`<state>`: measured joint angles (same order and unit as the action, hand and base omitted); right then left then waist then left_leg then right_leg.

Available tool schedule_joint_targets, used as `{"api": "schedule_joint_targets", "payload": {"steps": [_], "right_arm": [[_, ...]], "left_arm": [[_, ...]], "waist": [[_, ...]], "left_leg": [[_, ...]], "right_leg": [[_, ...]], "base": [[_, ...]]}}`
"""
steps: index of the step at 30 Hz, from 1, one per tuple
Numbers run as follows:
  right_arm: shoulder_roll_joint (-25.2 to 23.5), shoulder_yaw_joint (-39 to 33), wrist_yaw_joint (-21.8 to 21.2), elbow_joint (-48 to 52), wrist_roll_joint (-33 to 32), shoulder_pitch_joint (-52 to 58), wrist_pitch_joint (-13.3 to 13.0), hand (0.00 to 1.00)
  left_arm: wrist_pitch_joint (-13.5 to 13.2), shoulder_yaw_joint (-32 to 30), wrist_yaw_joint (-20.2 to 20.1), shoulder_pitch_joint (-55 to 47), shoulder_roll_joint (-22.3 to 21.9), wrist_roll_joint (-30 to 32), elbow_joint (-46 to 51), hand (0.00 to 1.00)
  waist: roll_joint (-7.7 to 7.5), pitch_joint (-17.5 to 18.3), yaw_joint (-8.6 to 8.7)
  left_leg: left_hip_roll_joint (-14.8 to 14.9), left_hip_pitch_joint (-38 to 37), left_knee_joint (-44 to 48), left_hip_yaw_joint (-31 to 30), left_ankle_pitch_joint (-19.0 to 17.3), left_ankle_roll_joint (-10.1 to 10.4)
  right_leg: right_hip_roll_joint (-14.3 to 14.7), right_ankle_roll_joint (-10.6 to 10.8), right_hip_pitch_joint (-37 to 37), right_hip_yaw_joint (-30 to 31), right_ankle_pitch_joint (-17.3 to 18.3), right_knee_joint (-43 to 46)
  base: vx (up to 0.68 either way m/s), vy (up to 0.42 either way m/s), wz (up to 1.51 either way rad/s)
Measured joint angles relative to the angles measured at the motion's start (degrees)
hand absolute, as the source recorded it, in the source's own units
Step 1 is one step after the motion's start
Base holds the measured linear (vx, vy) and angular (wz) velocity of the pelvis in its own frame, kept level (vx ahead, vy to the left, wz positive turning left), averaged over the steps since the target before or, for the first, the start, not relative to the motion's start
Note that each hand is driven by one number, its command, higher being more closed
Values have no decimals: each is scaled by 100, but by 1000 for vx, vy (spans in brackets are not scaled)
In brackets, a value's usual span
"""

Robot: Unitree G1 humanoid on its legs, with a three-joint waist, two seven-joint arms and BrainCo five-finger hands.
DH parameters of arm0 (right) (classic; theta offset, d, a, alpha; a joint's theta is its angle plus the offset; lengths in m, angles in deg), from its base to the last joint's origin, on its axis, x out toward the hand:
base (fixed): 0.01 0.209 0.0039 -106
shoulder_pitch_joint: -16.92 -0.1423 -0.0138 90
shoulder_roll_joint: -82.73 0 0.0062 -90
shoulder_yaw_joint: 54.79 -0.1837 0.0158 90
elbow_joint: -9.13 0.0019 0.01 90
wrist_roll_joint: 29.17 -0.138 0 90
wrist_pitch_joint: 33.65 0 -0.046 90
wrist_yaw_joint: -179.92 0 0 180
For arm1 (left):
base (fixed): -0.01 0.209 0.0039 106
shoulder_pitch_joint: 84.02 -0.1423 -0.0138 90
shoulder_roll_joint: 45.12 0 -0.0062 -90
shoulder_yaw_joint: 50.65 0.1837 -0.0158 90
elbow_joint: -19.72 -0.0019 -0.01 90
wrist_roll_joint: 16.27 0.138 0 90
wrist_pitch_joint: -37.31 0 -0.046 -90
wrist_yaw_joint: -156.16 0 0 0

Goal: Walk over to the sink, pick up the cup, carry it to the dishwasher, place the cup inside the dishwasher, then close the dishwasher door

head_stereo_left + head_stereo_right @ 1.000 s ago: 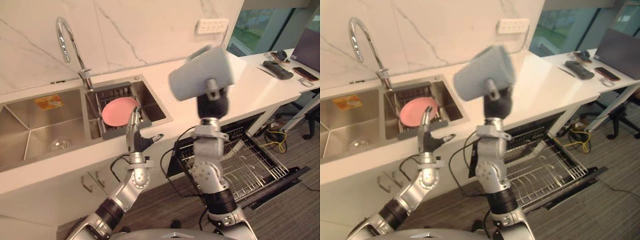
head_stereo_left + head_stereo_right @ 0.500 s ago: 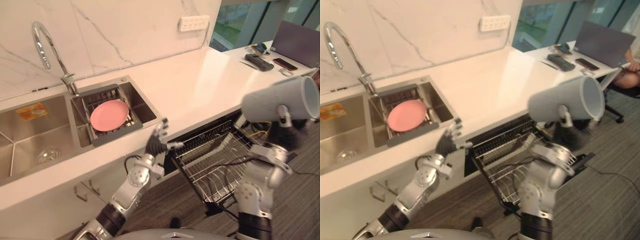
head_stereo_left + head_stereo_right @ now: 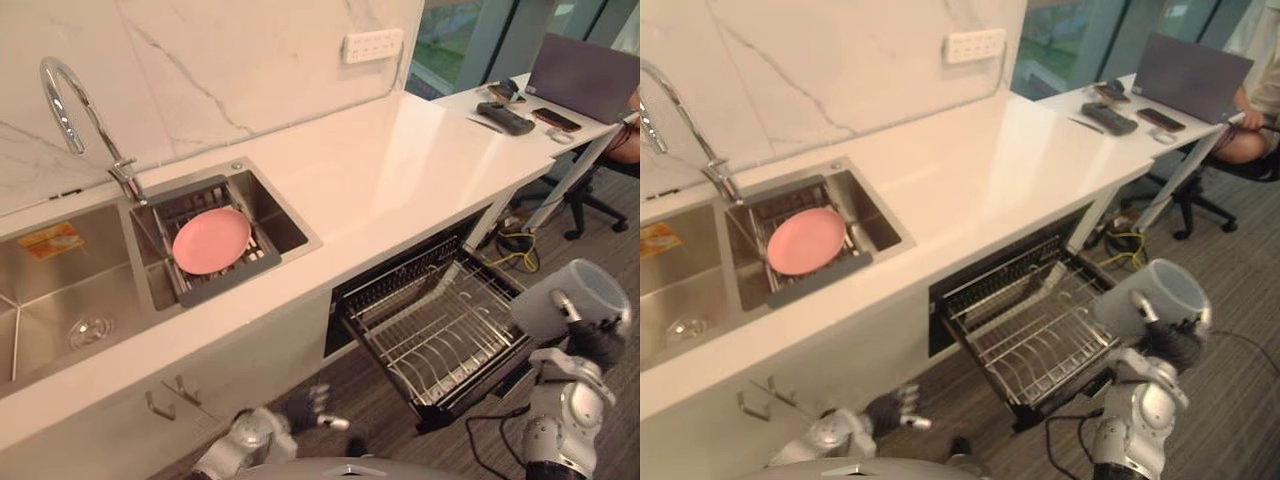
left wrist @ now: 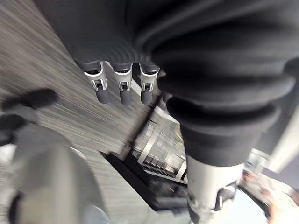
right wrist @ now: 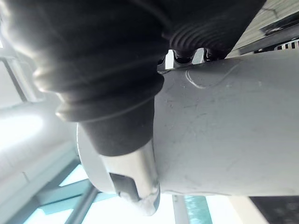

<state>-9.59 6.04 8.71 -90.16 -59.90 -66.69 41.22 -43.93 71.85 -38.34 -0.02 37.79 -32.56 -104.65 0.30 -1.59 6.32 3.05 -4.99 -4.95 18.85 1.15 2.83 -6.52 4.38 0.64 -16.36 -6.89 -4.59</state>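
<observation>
Cup (image 3: 570,300): grey, tilted, mouth facing up and away. It is held in the air just past the outer corner of the pulled-out rack, not inside the dishwasher.
Right hand (image 3: 598,347): clamped on the cup from below, thumb (image 5: 133,172) laid across its wall. The fingers are mostly hidden behind the cup.
Left hand (image 3: 300,408): low before the cabinet fronts, somewhat below counter height. Its fingers (image 4: 121,91) are straight and loose, holding nothing.
Dishwasher (image 3: 400,285): under the counter (image 3: 400,170), door down, wire rack (image 3: 440,330) drawn out. The door is largely covered by the rack.
Sink (image 3: 60,290): cut off at the view's left edge, with a pink plate (image 3: 211,240) in the dark drainer (image 3: 235,282) below the tap (image 3: 70,100).
Desk (image 3: 520,105): carries a laptop (image 3: 585,75) and small dark items too small to tell. A person's arm (image 3: 1250,130) is cut off at the edge.
</observation>
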Motion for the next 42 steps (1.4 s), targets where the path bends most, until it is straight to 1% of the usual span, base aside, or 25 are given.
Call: {"api": "schedule_joint_targets", "payload": {"steps": [1, 2, 3, 4, 5, 8, 11, 15, 16, 17, 18, 19, 20, 21, 23, 24, 25, 26, 30, 31, 33, 35, 38, 40, 42], "right_arm": [[3, -6, 0, -158, 257, -12, 77, 100], [2, -3, -1, -242, 413, -22, 107, 100], [2, 2, -1, -426, 723, -68, 193, 100], [3, 3, -3, -535, 891, -91, 210, 100], [3, 8, -3, -694, 1168, -106, 307, 100], [27, 7, -14, -1139, 1834, -183, 495, 100], [87, 116, -84, -1338, 2015, -302, 668, 100], [404, 439, -199, -2004, 2206, -869, 974, 100], [506, 528, -236, -2174, 2204, -1035, 1062, 100], [555, 577, -236, -2257, 2204, -1111, 1074, 100], [635, 642, -236, -2458, 2206, -1292, 1144, 100], [706, 681, -231, -2680, 2210, -1442, 1190, 100], [747, 701, -228, -2815, 2211, -1515, 1189, 100], [816, 727, -218, -3079, 2211, -1712, 1194, 100], [1065, 888, -204, -3623, 2215, -2128, 1205, 100], [1131, 895, -202, -3737, 2216, -2238, 1205, 100], [1696, 1018, -129, -4386, 2216, -3009, 1187, 100], [1761, 1025, -94, -4403, 2216, -3102, 1187, 100], [1886, 1101, -99, -4578, 2217, -3251, 1185, 100], [1990, 1116, -102, -4789, 2241, -3411, 1189, 100], [2225, 1272, -121, -5081, 2618, -3695, 1204, 100], [2399, 1353, -253, -5273, 2892, -3971, 1228, 100], [2502, 1728, -360, -5364, 2890, -4166, 1261, 100], [2520, 1892, -383, -5506, 2882, -4310, 1289, 100], [2518, 2011, -385, -5537, 2860, -4383, 1292, 100]], "left_arm": [[-127, -365, 180, -56, 2, 264, -476, 0], [-224, -571, 295, -81, 5, 400, -708, 0], [-446, -947, 546, -144, 48, 689, -1082, 0], [-546, -1087, 659, -183, 83, 815, -1202, 0], [-699, -1330, 838, -254, 176, 987, -1380, 0], [-1193, -1804, 1249, -404, 246, 1533, -1583, 0], [-1389, -1979, 1467, -430, 261, 1844, -1586, 0], [-1385, -2233, 1693, -428, 308, 2298, -1586, 0], [-1358, -2288, 1762, -433, 306, 2418, -1595, 0], [-1345, -2295, 1805, -419, 309, 2495, -1594, 0], [-1332, -2305, 1867, -397, 312, 2688, -1595, 0], [-1330, -2307, 1929, -386, 319, 2911, -1595, 0], [-1330, -2306, 1940, -380, 328, 3036, -1593, 0], [-1331, -2293, 1972, -371, 354, 3244, -1586, 0], [-1305, -2273, 2050, -315, 389, 3346, -1555, 0], [-1279, -2270, 2053, -274, 399, 3347, -1557, 0], [-1109, -2236, 2197, 37, 607, 3346, -1520, 0], [-1073, -2229, 2204, 45, 655, 3346, -1531, 0], [-992, -2200, 2223, 40, 702, 3343, -1627, 0], [-1012, -2097, 2272, 55, 706, 3340, -1604, 0], [-1045, -1997, 2317, 72, 688, 3331, -1612, 0], [-1064, -1857, 2376, 85, 686, 3322, -1633, 0], [-1121, -1601, 2411, 85, 654, 3330, -1700, 0], [-1245, -1414, 2411, 87, 639, 3346, -1685, 0], [-1305, -1207, 2415, 93, 618, 3351, -1685, 0]], "waist": [[-10, -6, -4], [-18, -11, -16], [-41, -25, -26], [-51, -32, -26], [-64, -40, -27], [-78, -67, -56], [-84, -148, -121], [-64, -442, -159], [-25, -504, -170], [-19, -575, -167], [-12, -736, -192], [11, -806, -268], [30, -828, -307], [62, -942, -312], [112, -1186, -352], [129, -1224, -378], [180, -1784, -476], [188, -1898, -500], [224, -2047, -529], [272, -2149, -543], [351, -2238, -561], [459, -2467, -581], [622, -2612, -595], [684, -2641, -614], [726, -2660, -652]], "left_leg": [[-17, 2, 0, -31, -4, -7], [-25, 1, 0, -38, -7, -13], [-46, 9, 0, -58, -13, -22], [-58, 16, 0, -76, -15, -26], [-83, 37, 1, -123, -21, -40], [-170, 62, 1, -229, -43, -93], [-230, 75, 2, -292, -60, -115], [-281, 140, 2, -341, -57, -155], [-294, 248, 3, -390, -33, -187], [-302, 284, 4, -438, -19, -191], [-313, 337, 5, -491, 42, -243], [-321, 428, 6, -502, 62, -249], [-326, 473, 7, -512, 77, -254], [-342, 503, 20, -591, 106, -260], [-366, 602, 41, -673, 157, -278], [-366, 657, 42, -692, 170, -290], [-371, 1011, 44, -828, 323, -338], [-364, 1033, 43, -853, 331, -339], [-357, 1154, 43, -929, 369, -301], [-365, 1227, 43, -951, 408, -296], [-375, 1485, 42, -958, 495, -308], [-362, 1623, 43, -996, 583, -278], [-353, 1721, 42, -1073, 661, -291], [-362, 1789, 42, -1114, 692, -293], [-374, 1827, 42, -1129, 711, -287]], "right_leg": [[-19, 11, 18, -23, 12, -1], [-27, 14, 22, -24, 15, -1], [-45, 17, 21, -32, 20, -2], [-57, 18, 22, -43, 26, -1], [-84, 30, 28, -77, 39, -1], [-167, 105, 64, -175, 46, 0], [-224, 166, 66, -189, 32, 1], [-255, 195, 15, -235, 46, 38], [-269, 195, -81, -279, 55, 75], [-278, 178, -96, -318, 42, 84], [-292, 174, -124, -365, 39, 98], [-303, 170, -217, -382, 34, 119], [-307, 164, -277, -392, 20, 143], [-323, 153, -293, -448, 11, 158], [-348, 111, -333, -453, -19, 165], [-348, 85, -394, -448, -39, 173], [-370, 18, -712, -445, -122, 265], [-370, 19, -755, -437, -122, 313], [-374, 19, -884, -427, -122, 402], [-394, 20, -951, -420, -121, 425], [-414, 38, -1235, -381, -132, 472], [-413, 30, -1393, -375, -125, 544], [-407, 17, -1456, -435, -111, 561], [-416, 18, -1496, -475, -114, 562], [-428, 21, -1528, -490, -119, 562]], "base": [[5, 9, 16], [8, 19, 12], [7, 19, 6], [14, 24, 12], [15, 19, 20], [32, 34, 21], [32, 29, 5], [2, 9, 8], [-2, -1, 20], [6, -2, 28], [7, 3, 24], [12, 3, 19], [42, 5, 21], [79, 10, 29], [53, 25, 29], [-86, 61, 37], [-118, 55, 29], [-120, 46, 29], [-34, 13, 8], [-71, 18, 11], [-63, 10, 8], [-27, -18, 7], [15, -29, 10], [54, -23, 13], [67, -21, 7]]}}
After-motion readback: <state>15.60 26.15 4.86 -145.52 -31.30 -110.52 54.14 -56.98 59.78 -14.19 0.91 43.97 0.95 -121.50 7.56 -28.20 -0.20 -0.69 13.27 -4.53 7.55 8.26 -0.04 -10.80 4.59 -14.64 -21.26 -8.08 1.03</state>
